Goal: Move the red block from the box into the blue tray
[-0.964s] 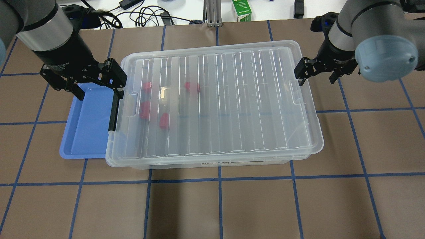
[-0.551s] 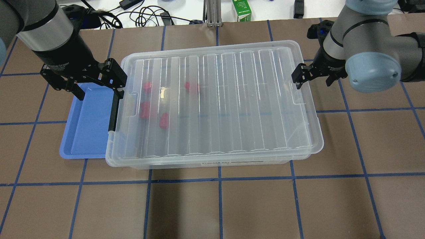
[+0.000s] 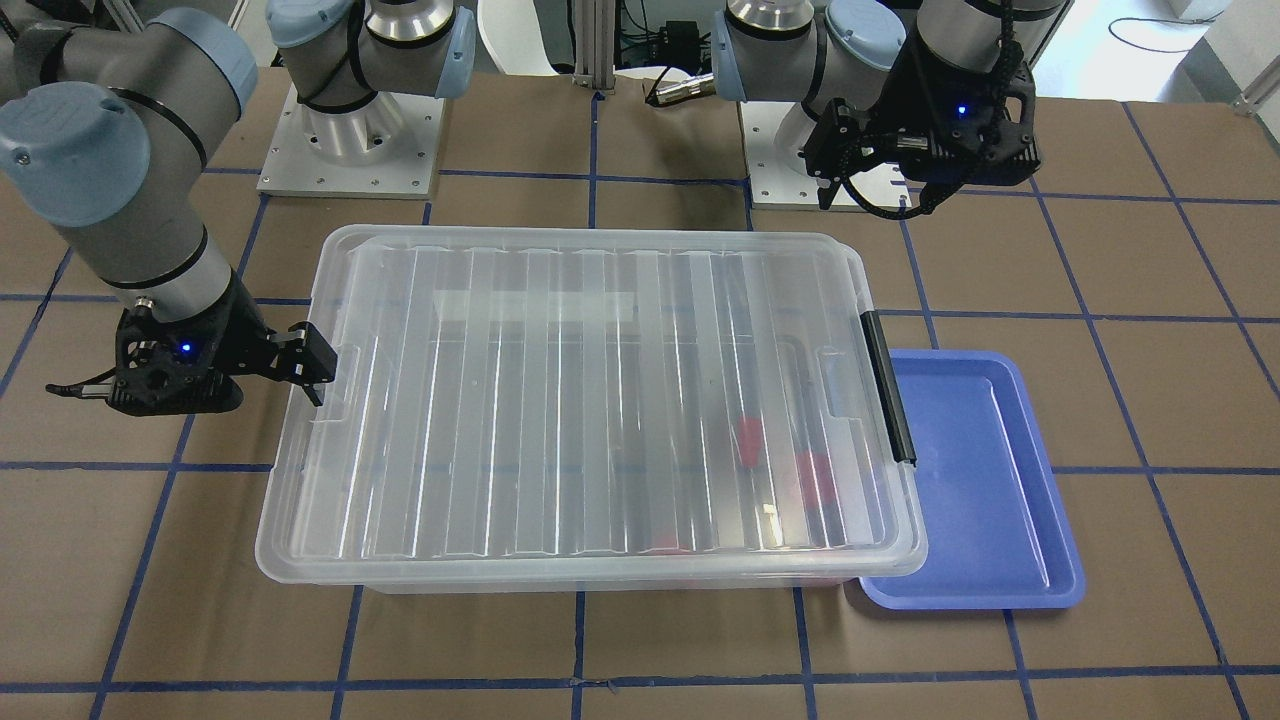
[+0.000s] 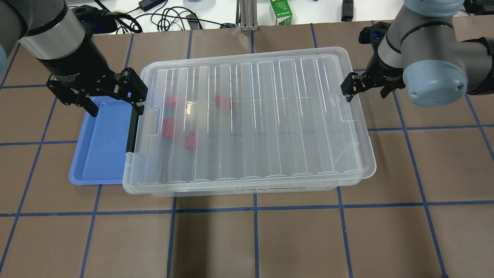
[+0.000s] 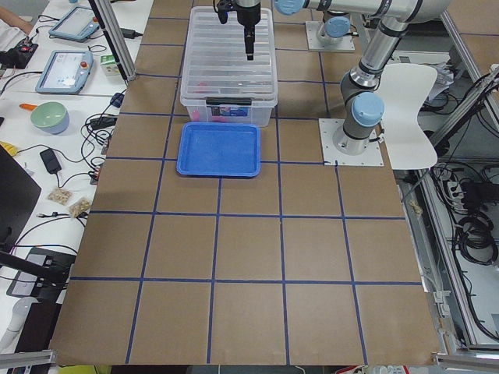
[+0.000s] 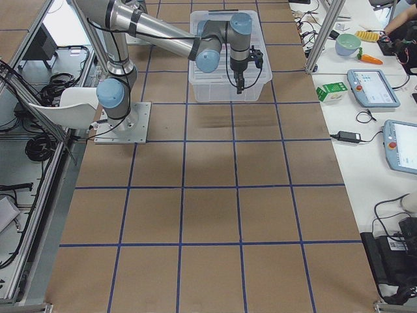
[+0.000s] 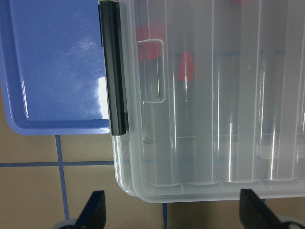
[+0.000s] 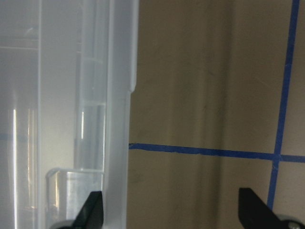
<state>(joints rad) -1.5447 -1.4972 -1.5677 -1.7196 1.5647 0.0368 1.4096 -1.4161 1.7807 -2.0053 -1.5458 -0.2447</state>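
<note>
The box (image 4: 251,116) is a clear bin with its ribbed lid on and a black clip handle (image 4: 133,127) at its left end. Several red pieces (image 4: 168,127) show blurred through the lid near that end; I cannot tell which is the red block. The blue tray (image 4: 100,150) lies empty against the box's left end and also shows in the front view (image 3: 985,470). My left gripper (image 4: 115,106) is open above the tray's far end and the box's corner. My right gripper (image 4: 366,90) is open at the box's right end, one finger over the lid's rim.
A green carton (image 4: 281,11) and cables (image 4: 166,17) lie past the table's far edge. Blue tape lines grid the brown table (image 4: 254,239). In the left wrist view the handle (image 7: 113,67) stands between tray and box.
My right arm's wrist has swung and its gripper has shifted slightly by the box's right end. My left gripper, the box and the tray have not moved.
</note>
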